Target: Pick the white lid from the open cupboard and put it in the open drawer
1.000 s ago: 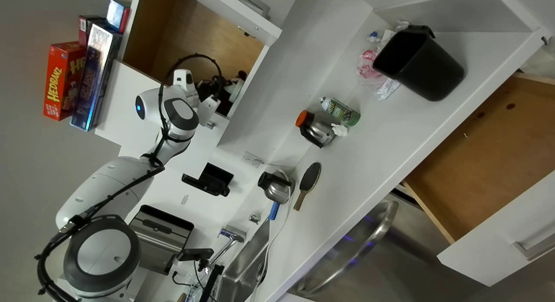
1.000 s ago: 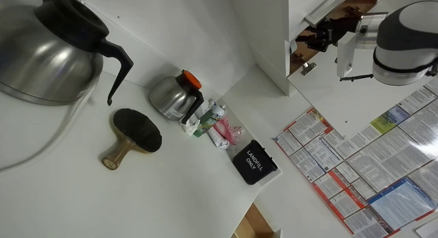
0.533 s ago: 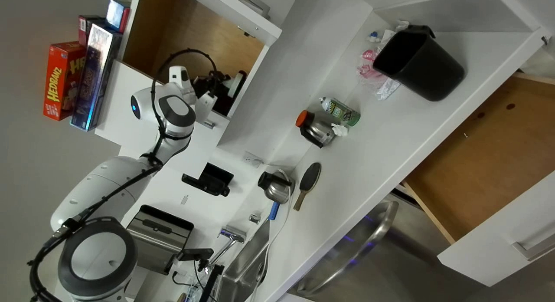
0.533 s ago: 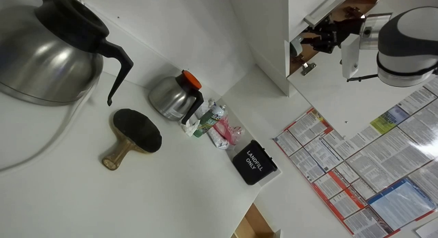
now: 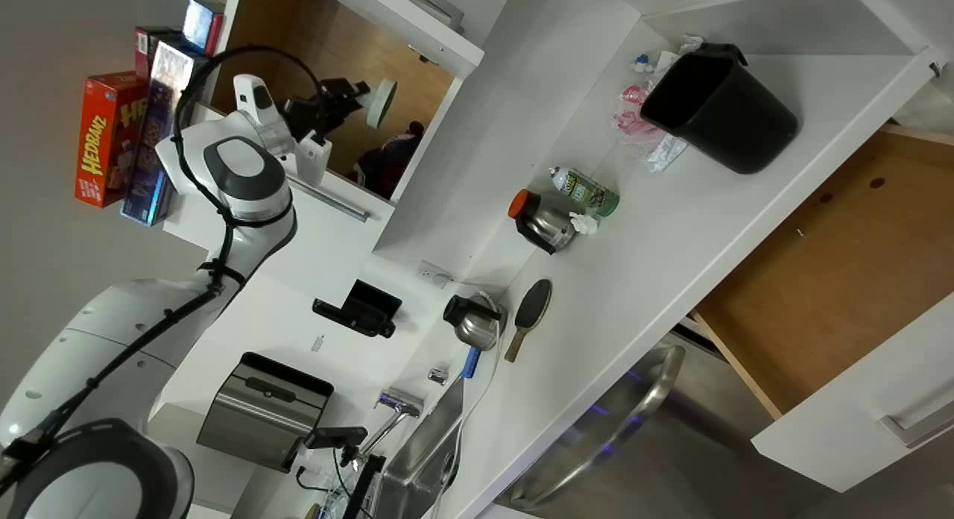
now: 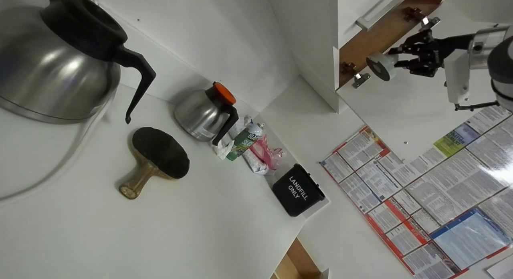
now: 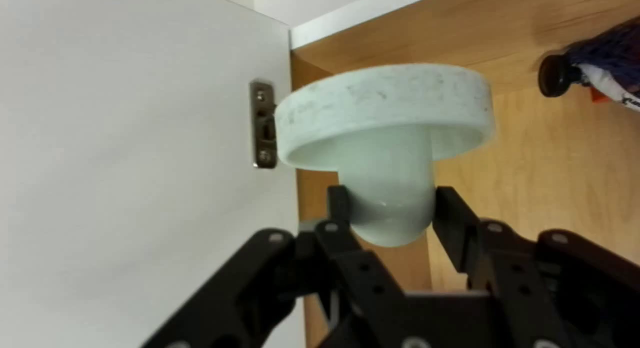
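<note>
The white lid (image 7: 385,95) is a round, pale cap with a raised rim and a thick stem in its middle. My gripper (image 7: 391,204) is shut on that stem, a finger on each side. In an exterior view the lid (image 5: 381,104) and gripper (image 5: 363,95) show in front of the opening of the cupboard (image 5: 350,38). In an exterior view the lid (image 6: 382,66) is tilted, its flat face away from the gripper (image 6: 393,58), beside the cupboard's wood edge (image 6: 372,30). The drawer (image 5: 842,258) stands open below the counter; only a corner of it (image 6: 298,257) shows elsewhere.
The open cupboard door (image 7: 150,163) with its hinge is close to the lid's left. A dark bundle (image 5: 387,165) with a bottle-like neck (image 7: 554,75) lies in the cupboard. A black bin (image 5: 719,109), steel pot (image 5: 548,224), spray can (image 5: 585,191) and paddle (image 5: 533,304) stand on the counter.
My gripper has pulled back from the cupboard with the lid in it, moving away from the dark bundle. The lid now shows in front of the cupboard's opening. The drawer has not moved.
</note>
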### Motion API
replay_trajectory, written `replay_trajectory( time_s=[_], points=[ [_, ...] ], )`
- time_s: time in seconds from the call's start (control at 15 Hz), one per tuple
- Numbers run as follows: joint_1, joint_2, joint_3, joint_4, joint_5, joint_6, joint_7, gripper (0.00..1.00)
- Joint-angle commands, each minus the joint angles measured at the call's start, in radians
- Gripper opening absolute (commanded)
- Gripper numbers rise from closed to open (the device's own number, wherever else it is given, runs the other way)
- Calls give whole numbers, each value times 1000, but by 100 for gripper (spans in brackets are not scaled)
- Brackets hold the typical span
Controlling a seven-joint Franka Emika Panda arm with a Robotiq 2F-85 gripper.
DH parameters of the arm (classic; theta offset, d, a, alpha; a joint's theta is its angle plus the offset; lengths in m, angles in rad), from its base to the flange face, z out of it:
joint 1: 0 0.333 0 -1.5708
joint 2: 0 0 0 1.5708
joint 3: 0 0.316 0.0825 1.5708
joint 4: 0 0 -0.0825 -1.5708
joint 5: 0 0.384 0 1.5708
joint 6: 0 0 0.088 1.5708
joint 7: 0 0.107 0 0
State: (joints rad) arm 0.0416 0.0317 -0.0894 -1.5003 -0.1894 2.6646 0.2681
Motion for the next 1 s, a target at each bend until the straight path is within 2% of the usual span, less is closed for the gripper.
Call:
replay_trajectory(
  time_s=[0.0, 0.53, 0.93],
  points=[
    [-15, -106, -24, -147, -74, 3, 115, 22],
    [-75, -228, -24, -467, -303, 52, 499, 22],
    [-113, -238, -4, -624, -533, 57, 835, 22]
  ],
)
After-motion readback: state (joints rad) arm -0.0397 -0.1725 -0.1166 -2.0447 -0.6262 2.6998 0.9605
